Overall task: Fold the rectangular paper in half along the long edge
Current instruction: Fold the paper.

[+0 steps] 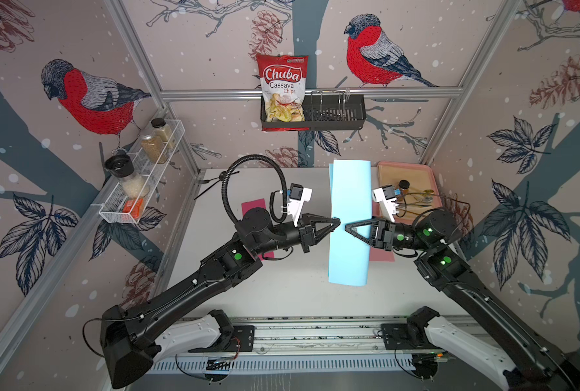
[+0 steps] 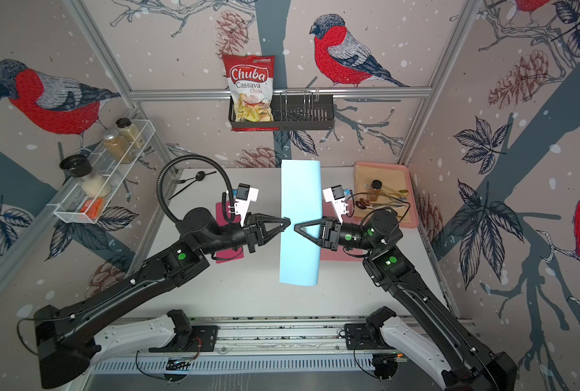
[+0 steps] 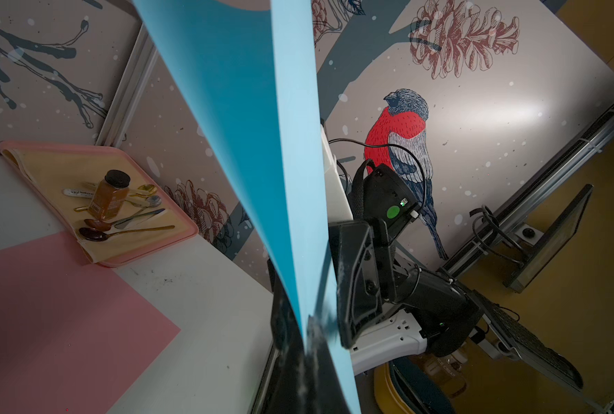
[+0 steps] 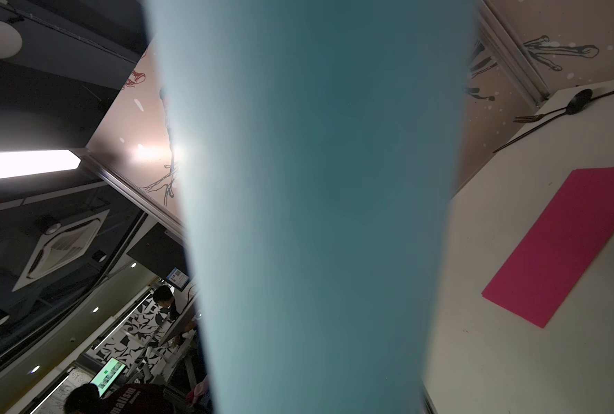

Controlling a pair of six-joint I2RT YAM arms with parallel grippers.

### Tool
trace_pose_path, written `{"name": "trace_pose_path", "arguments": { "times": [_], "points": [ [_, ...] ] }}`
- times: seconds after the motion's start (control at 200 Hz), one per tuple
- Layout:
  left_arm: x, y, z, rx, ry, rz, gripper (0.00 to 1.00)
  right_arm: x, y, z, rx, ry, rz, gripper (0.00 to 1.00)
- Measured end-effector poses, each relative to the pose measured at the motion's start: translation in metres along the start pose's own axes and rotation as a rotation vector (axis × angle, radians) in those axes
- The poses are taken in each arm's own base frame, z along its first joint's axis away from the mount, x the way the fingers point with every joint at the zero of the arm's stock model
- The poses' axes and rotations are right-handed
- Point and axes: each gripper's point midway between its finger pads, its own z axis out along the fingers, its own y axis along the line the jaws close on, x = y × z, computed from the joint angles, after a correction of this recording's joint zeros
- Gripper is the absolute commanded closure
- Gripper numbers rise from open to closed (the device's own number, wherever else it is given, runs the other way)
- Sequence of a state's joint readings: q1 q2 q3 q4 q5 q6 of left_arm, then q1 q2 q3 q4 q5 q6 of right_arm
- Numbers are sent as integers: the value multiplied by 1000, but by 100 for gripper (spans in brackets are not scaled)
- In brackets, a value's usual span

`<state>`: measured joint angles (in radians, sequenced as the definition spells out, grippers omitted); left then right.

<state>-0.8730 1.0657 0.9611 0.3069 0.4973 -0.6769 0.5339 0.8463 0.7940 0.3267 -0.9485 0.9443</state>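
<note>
Paper (image 1: pixel 349 203) was matt and smooth, desk (image 1: pixel 281 298) was dull white with scuffs, chip bag (image 1: pixel 283 84) was glossy plastic, frame (image 1: pixel 214 94) was bare metal.

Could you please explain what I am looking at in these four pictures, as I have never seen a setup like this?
These are two black robot arms at a table, each ending in a two-fingered gripper. Two pictures come from twin cameras overhead, so they look nearly alike; the other two come from cameras on the wrists, hence the odd close angles. The job is folding the blue paper lengthwise. The left gripper is shut on its long edge, where two layers seem to meet, holding it up off the table. The right gripper reaches over the paper; whether it grips, I cannot tell. On the table lie a magenta sheet, a pink sheet, a fork, a spoon and a tray with a jar and cutlery.
</note>
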Motion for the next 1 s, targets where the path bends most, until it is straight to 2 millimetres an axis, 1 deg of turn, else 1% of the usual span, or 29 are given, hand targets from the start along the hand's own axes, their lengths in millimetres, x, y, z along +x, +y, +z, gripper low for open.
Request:
{"name": "trace_pose_path", "arguments": {
  "times": [0.1, 0.255, 0.335, 0.44, 0.6, 0.635, 0.715, 0.795, 0.905, 1.001],
  "points": [
    [0, -1, 0, 2, -1, -3, 100, -7, -4, -5, 26, -20, -8, 53],
    [1, -1, 0, 4, 2, -5, 100, -12, -7, -8, 44, -31, -16, 53],
    [2, -1, 0, 7, 5, -6, 100, -11, -7, -8, 42, -28, -15, 58],
    [3, -1, 0, 7, 7, -7, 100, -11, -7, -8, 41, -26, -14, 69],
    [4, -1, 1, 6, 10, -9, 100, -10, -5, -7, 34, -22, -17, 76],
    [4, 0, 1, 6, 10, -9, 95, -9, -3, -7, 31, -19, -18, 77],
    [4, 0, 1, 6, 10, -11, 92, -8, -1, -7, 24, -16, -22, 78],
    [4, 0, 1, 6, 10, -23, 84, -7, 1, -7, 16, -11, -26, 79],
    [4, 0, 1, 6, 10, -25, 80, -6, 3, -7, 9, -10, -29, 79],
    [4, 0, 1, 5, 10, -25, 80, -4, 3, -7, -3, -8, -20, 79]
  ]
}}
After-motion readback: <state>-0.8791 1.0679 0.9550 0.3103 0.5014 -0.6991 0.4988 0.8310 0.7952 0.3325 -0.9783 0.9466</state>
